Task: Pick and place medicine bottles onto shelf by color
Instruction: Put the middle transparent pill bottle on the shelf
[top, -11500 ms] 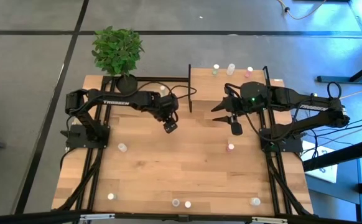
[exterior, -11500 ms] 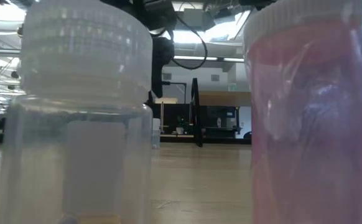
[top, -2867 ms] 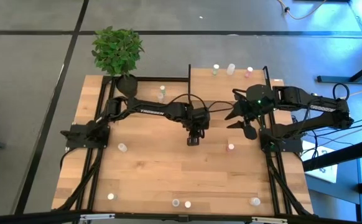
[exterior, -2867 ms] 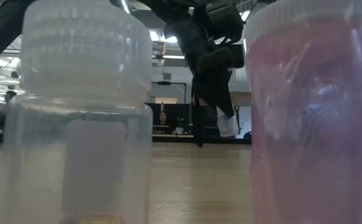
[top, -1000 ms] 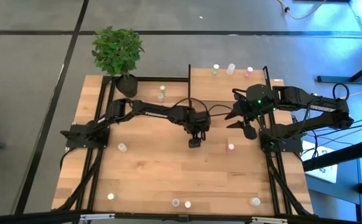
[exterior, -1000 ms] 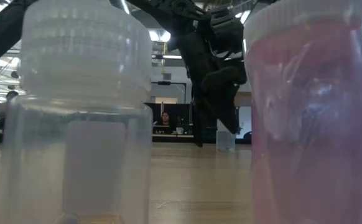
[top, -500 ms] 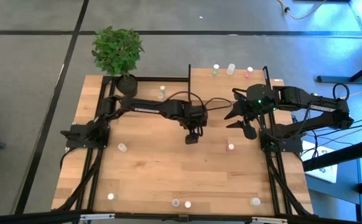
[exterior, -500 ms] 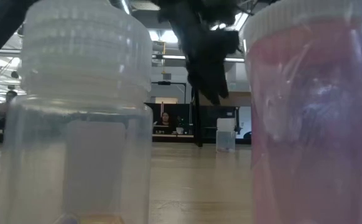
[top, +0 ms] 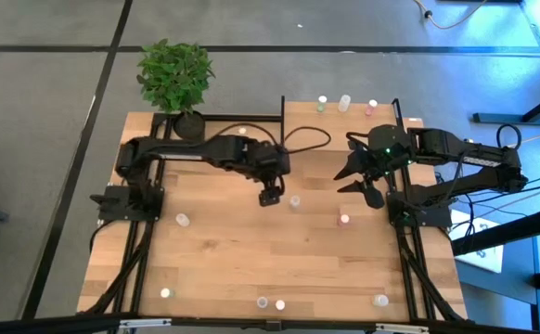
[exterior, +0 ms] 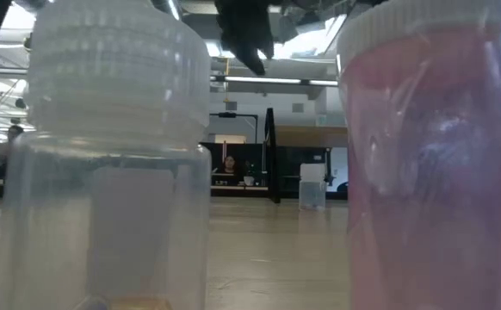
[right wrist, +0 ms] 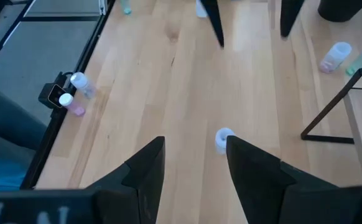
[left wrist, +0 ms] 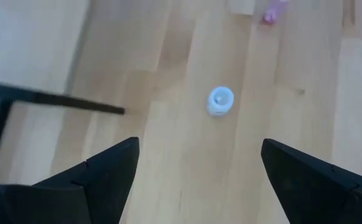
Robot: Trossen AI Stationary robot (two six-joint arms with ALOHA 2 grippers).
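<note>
The left claw (top: 270, 197) hangs above the middle of the table (top: 224, 260), its two fingers spread wide apart and holding nothing. Just beside it, on the side toward the right arm, a small white-capped bottle (top: 295, 200) stands upright on the bare wood — the left wrist view looks down on its round cap (left wrist: 220, 99) between the open fingers, with clear space around it.

The right claw (top: 363, 182) is held near the shelf's front edge on the right side of the table. Its fingers stand partly apart, and nothing shows between them in the right wrist view, which sees the same white-capped bottle farther off on the table.

The shelf (top: 302, 121) sits at the far edge of the table, with three bottles (top: 344, 103) in a row along its back: one green, one white, one pink. Another bottle (top: 242, 133) stands by the left arm, near the potted plant (top: 174, 76).

Loose bottles remain scattered on the table: a pink one (top: 344, 220) below the right claw, a white one (top: 183, 220) toward the left side, and several along the near edge (top: 270, 303). The low view is almost filled by two of these, a clear one (exterior: 113, 164) and a pink one (exterior: 431, 164), with the dropped bottle small in the distance between them.
</note>
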